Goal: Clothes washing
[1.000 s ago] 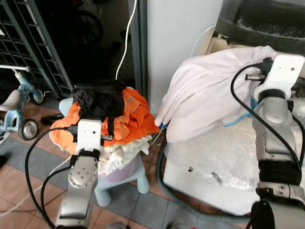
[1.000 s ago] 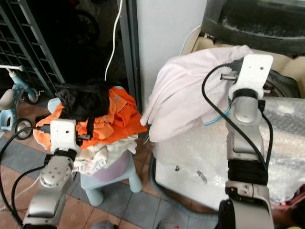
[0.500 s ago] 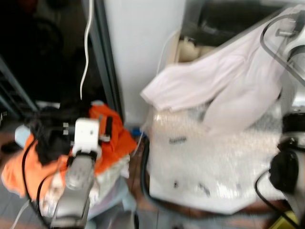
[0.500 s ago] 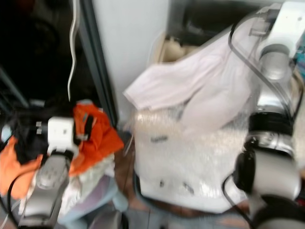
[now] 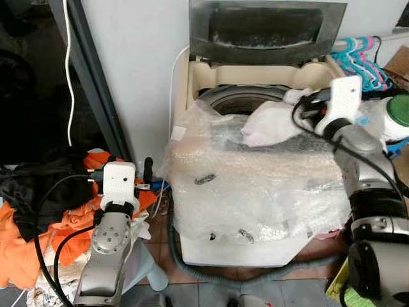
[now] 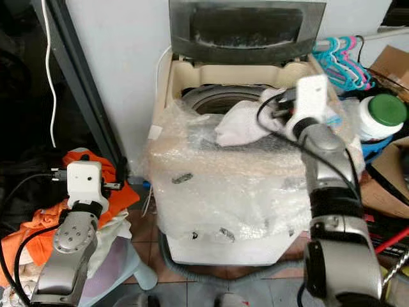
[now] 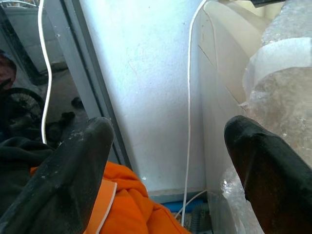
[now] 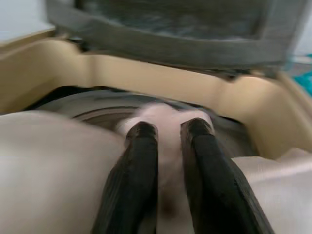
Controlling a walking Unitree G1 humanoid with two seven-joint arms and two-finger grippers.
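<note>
Your top-loading washing machine stands dead ahead at 12 o'clock, lid up, its front wrapped in bubble wrap. At 9 o'clock lies the orange and black laundry pile. Your right gripper pinches the pale pink garment at the drum's rim, toward 1 o'clock. Your left gripper hangs spread wide, holding nothing, beside the pile.

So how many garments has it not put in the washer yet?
At least 3 left of the washer: a black one, an orange one, a white one beneath. More may be hidden. The right gripper holds a pale one over the drum.
</note>
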